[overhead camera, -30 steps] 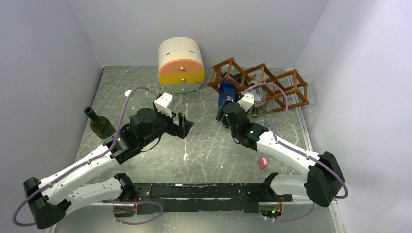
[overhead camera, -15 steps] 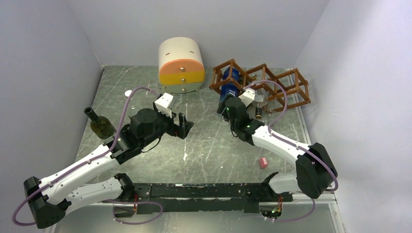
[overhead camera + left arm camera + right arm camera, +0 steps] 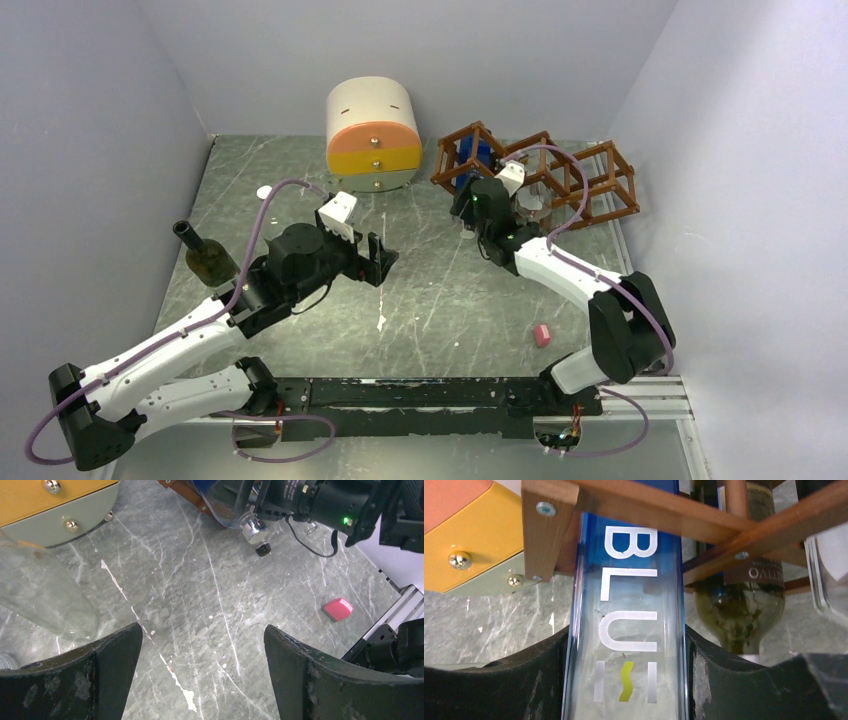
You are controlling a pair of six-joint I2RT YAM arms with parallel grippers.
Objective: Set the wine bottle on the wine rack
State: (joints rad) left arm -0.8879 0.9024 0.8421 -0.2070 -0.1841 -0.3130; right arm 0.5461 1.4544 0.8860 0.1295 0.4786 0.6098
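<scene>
The wine bottle (image 3: 629, 595) is blue glass with white letters, and my right gripper (image 3: 626, 639) is shut on its body. Its far end lies inside the left cell of the reddish-brown wine rack (image 3: 649, 502). From above, the blue wine bottle (image 3: 468, 158) shows within the left cell of the wine rack (image 3: 560, 178), with my right gripper (image 3: 472, 186) right in front of it. In the left wrist view the bottle's silver-capped neck (image 3: 252, 527) points toward the table. My left gripper (image 3: 378, 258) hovers open over mid-table, its fingers (image 3: 105, 670) holding nothing.
A dark bottle (image 3: 740, 600) and a clear one (image 3: 828, 570) lie in neighbouring rack cells. A cream-and-orange drawer cabinet (image 3: 372, 135) stands left of the rack. An olive bottle (image 3: 205, 258) stands upright at the left. A small pink block (image 3: 542, 335) lies front right.
My right arm has stretched away from me and carried the blue bottle deeper into the rack's left cell. The left arm has not moved.
</scene>
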